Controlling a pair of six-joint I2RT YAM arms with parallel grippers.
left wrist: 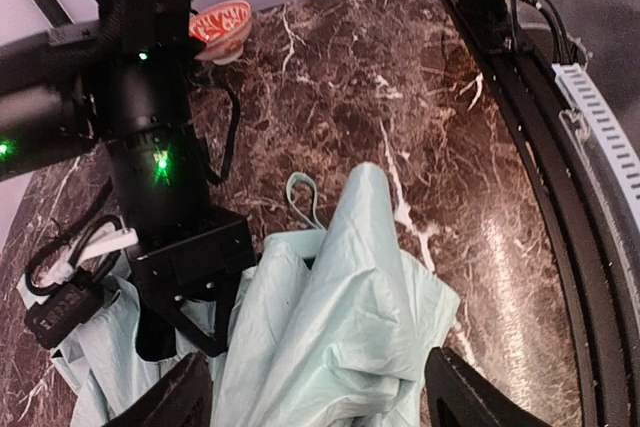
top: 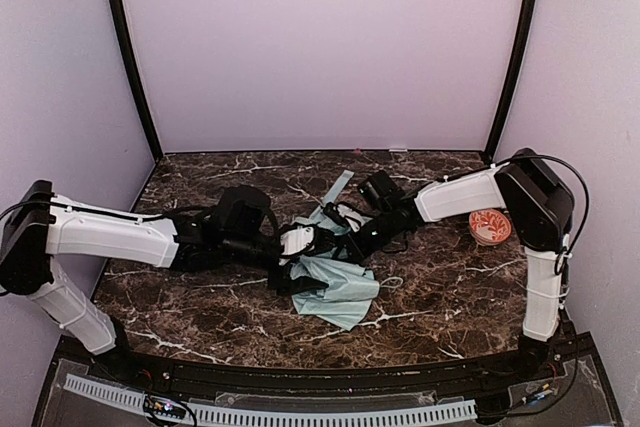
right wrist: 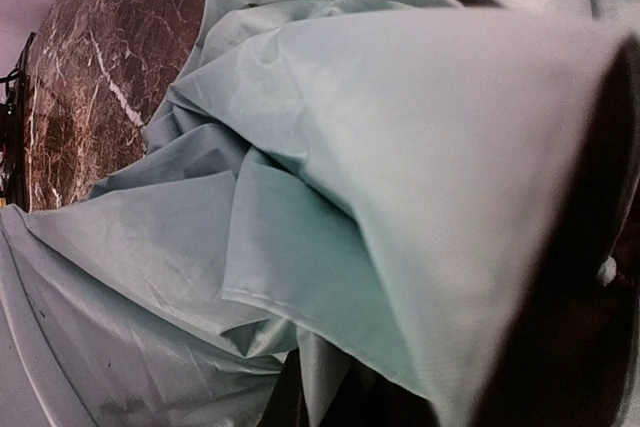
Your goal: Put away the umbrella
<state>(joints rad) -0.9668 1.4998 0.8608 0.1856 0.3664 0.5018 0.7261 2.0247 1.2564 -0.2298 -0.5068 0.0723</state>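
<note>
The umbrella [top: 342,289] lies collapsed mid-table, its pale mint fabric loose and crumpled, with a thin cord [top: 392,282] trailing to its right. My left gripper [top: 300,265] reaches in from the left. In the left wrist view the gripper [left wrist: 320,392] is open, with its black fingers [left wrist: 470,397] wide apart on either side of the umbrella's folds [left wrist: 340,287]. My right gripper [top: 342,237] comes in from the right, shut on the umbrella's far part; in the left wrist view that gripper [left wrist: 160,332] sinks into the fabric. Mint fabric [right wrist: 300,197] fills the right wrist view and hides those fingers.
An orange-and-white patterned bowl [top: 489,226] stands at the right of the marble table [top: 450,297], beside the right arm; the left wrist view shows that bowl [left wrist: 222,25] far off. A black rail [left wrist: 560,197] runs along the table's near edge. Purple walls close in the back and sides.
</note>
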